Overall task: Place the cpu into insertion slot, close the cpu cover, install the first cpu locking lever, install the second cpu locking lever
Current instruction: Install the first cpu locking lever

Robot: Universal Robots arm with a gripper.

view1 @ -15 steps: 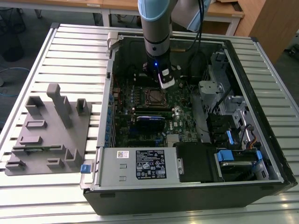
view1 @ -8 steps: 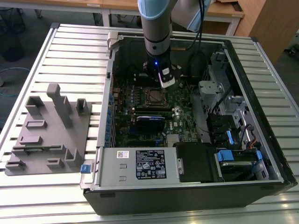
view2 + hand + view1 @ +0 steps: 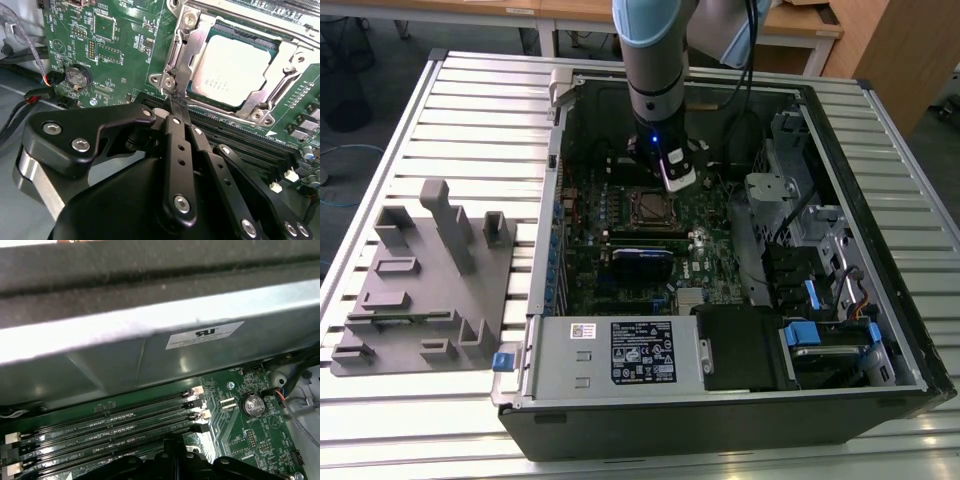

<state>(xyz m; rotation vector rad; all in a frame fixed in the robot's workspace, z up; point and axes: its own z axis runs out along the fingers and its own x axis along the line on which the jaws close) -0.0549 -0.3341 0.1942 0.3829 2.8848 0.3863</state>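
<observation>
The cpu [image 3: 232, 65], a pale silver square, lies in the insertion slot [image 3: 650, 207] on the green motherboard inside the open computer case. The cpu cover [image 3: 280, 62], a silver frame with a large window, lies flat around the chip. A thin metal lever [image 3: 181, 60] runs along the side of the socket nearest my gripper. My gripper [image 3: 175, 102] is shut, its black fingertips pressed together at the socket's corner by a screw. I cannot tell whether they pinch the lever's end. In the exterior view my gripper [image 3: 677, 178] hangs just above the socket's far right corner.
Memory slots [image 3: 240, 137] run beside the socket under my fingers. A coin battery [image 3: 77, 76] and loose cables lie nearby. The grey power supply box [image 3: 620, 350] fills the case's near side, with drive bays [image 3: 820, 330] on the exterior view's right. A grey fixture plate [image 3: 430, 280] sits outside the case.
</observation>
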